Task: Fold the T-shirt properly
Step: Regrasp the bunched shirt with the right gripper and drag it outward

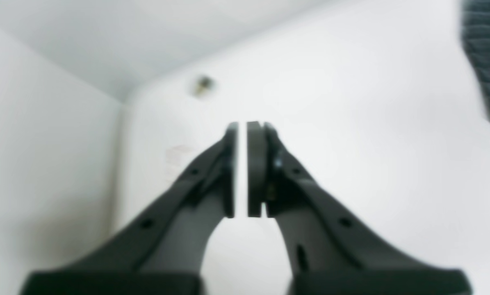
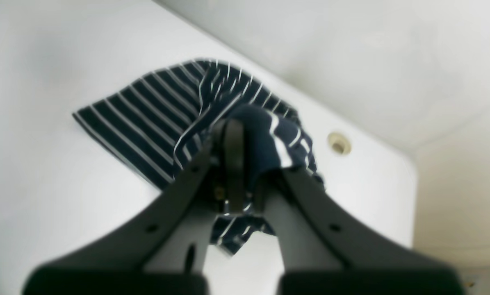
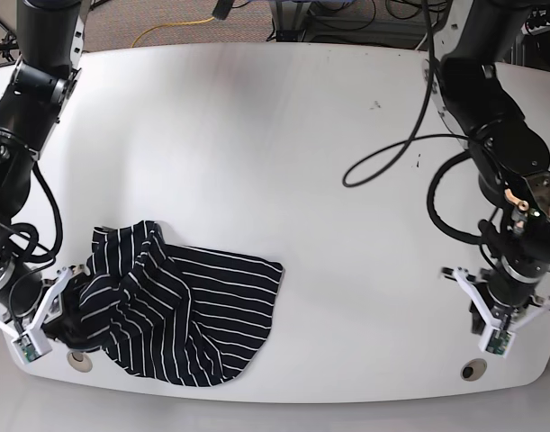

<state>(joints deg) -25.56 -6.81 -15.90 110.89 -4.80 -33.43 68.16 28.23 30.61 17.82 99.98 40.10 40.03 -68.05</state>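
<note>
The T-shirt (image 3: 180, 306), dark with thin white stripes, lies crumpled near the table's front left in the base view. My right gripper (image 2: 249, 127) is shut on a bunched fold at the shirt's left edge, and the rest of the T-shirt (image 2: 146, 119) spreads on the table beyond it. In the base view this gripper (image 3: 66, 322) sits at the shirt's left side. My left gripper (image 1: 241, 125) hangs over bare table at the front right with its jaws shut and nothing between them. A corner of the T-shirt (image 1: 486, 61) shows far off in its view.
The white table (image 3: 284, 135) has a rounded front edge with small holes near the front corners (image 3: 473, 370) (image 3: 76, 358). A black cable (image 3: 383, 162) loops from the arm on the right. Wires lie on the floor behind the table.
</note>
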